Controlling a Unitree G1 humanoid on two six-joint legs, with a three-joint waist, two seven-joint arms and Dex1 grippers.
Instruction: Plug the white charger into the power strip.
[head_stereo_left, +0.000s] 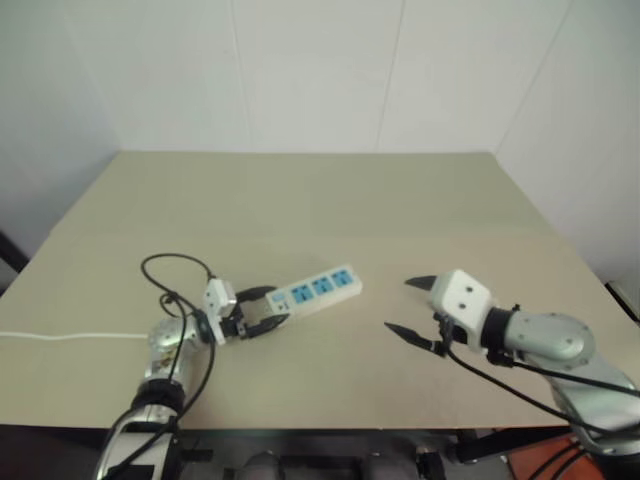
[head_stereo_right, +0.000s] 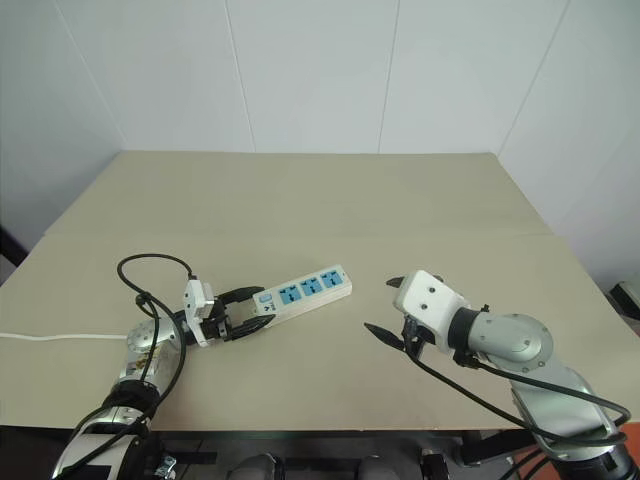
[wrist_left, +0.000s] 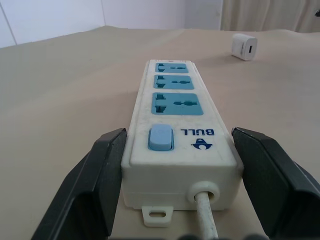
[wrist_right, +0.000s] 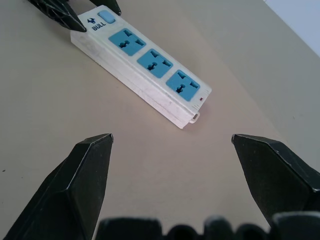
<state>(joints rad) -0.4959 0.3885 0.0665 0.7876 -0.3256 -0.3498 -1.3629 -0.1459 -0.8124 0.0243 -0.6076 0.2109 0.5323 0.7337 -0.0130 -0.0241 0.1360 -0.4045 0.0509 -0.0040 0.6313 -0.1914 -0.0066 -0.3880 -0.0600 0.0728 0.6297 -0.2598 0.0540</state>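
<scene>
A: At the lower left the left gripper (head_stereo_left: 262, 312) has its jaws on both sides of the cord end of the power strip (head_stereo_left: 318, 290), both fingers touching it.

B: The beige table (head_stereo_left: 320, 200) meets white walls. The right gripper (head_stereo_left: 412, 305) gapes wide, empty.

A: In the left wrist view the white charger (wrist_left: 244, 46) lies beyond the strip.

White power strip (wrist_left: 180, 150), blue sockets (wrist_left: 174, 103)

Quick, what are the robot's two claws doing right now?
Left gripper: around the switch end of the power strip, one finger each side; a firm grip cannot be told.
Right gripper: open, holding nothing.
</scene>
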